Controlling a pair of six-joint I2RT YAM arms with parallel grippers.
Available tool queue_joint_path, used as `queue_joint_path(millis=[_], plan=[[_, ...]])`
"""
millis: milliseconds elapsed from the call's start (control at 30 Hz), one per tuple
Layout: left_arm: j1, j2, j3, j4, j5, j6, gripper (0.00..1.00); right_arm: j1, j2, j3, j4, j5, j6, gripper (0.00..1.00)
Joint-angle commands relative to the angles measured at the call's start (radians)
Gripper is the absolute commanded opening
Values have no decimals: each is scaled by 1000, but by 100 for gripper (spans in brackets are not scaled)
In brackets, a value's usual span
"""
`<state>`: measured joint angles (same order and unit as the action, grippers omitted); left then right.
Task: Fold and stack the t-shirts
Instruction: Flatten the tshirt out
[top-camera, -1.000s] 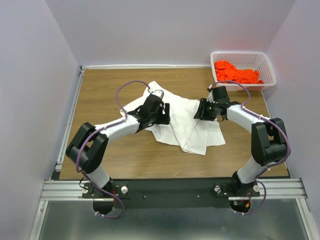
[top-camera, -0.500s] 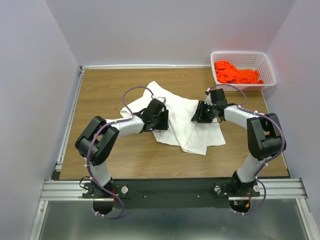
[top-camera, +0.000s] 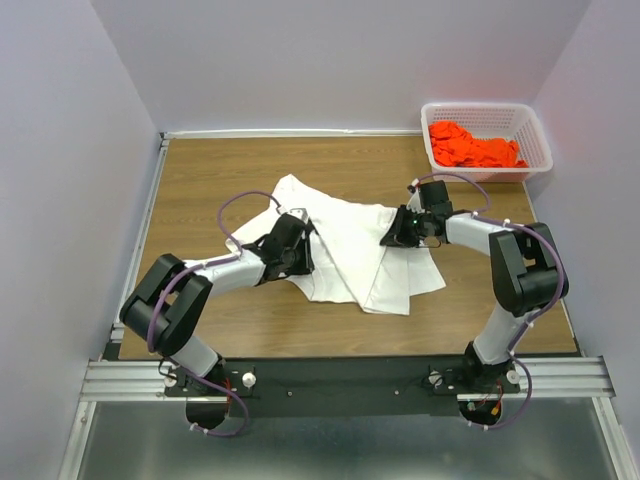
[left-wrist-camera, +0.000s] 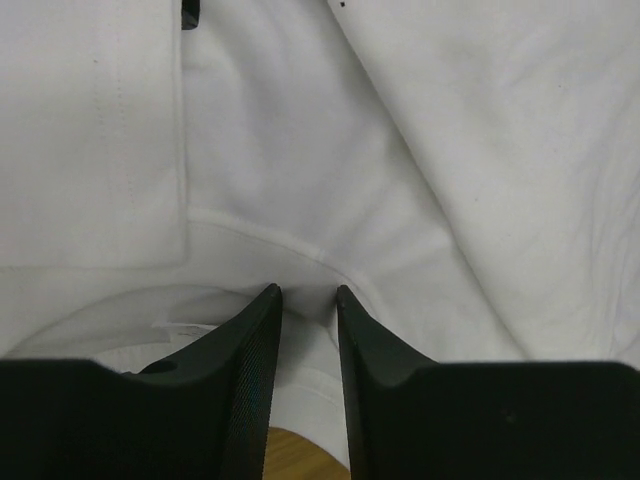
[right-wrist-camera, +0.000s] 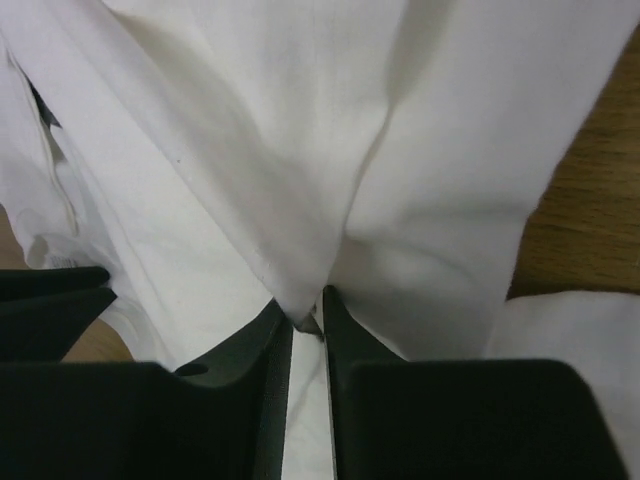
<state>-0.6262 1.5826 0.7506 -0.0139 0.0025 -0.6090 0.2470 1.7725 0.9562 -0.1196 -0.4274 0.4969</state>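
1. Pinching a raised fold of the white shirt (right-wrist-camera: 420, 150), the right gripper (right-wrist-camera: 305, 305) has its jaws almost together on the cloth.
2. The left gripper (left-wrist-camera: 308, 292) has its jaws narrowly apart, with cloth near the collar seam caught between them and wrinkles running into the pinch.
3. The white shirt lies rumpled left of the basket (top-camera: 485, 108), nearer the arms. The orange shirt (top-camera: 475, 148) sits inside the basket.
4. This looks like the spreading step. Next, the arms should pull apart evenly to flatten the shirt.

white t-shirt (left-wrist-camera: 420, 150) cropped (2 views), underlayers hidden
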Motion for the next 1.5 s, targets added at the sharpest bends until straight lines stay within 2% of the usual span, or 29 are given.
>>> queue_joint_path(millis=[0,67,133,333,533,633,667,700,733,800,933,967,1067,1233,1333,1367,1467], plan=[[43,-50,-59,-149,-41,-11,37,-5,-42,16,26,-27,8,12],[75,-84,-69,-170,-48,-3,37,-6,-74,56,14,18,-6,3],[100,-104,-74,-187,-53,11,37,-8,-91,128,-32,109,-33,0],[200,-177,-97,-227,-79,61,37,-29,-26,395,-159,363,-167,0],[259,-184,-89,-231,-79,104,37,-44,162,754,-189,669,-251,1],[264,-165,-77,-233,-81,115,37,-45,258,915,-236,733,-270,20],[269,-164,-73,-233,-82,118,37,-45,268,946,-251,733,-270,37],[272,-161,-71,-233,-88,123,37,-45,265,961,-262,725,-268,47],[276,-159,-71,-230,-90,129,37,-45,254,952,-276,708,-268,53],[295,-145,-63,-225,-88,137,38,-41,213,909,-278,626,-264,56],[335,-76,-1,-230,-84,172,38,-15,73,703,-276,385,-250,56],[342,-55,19,-233,-88,189,38,12,23,608,-278,284,-253,55],[382,42,124,-250,-104,219,38,102,-40,463,-279,178,-259,53],[460,230,367,-290,-139,281,38,245,-128,171,-275,119,-219,48],[471,281,510,-322,-154,293,40,317,-130,75,-269,107,-189,42],[471,278,533,-324,-159,295,41,337,-130,52,-253,119,-179,42],[471,248,579,-310,-179,292,53,357,-108,13,-227,116,-161,42]])
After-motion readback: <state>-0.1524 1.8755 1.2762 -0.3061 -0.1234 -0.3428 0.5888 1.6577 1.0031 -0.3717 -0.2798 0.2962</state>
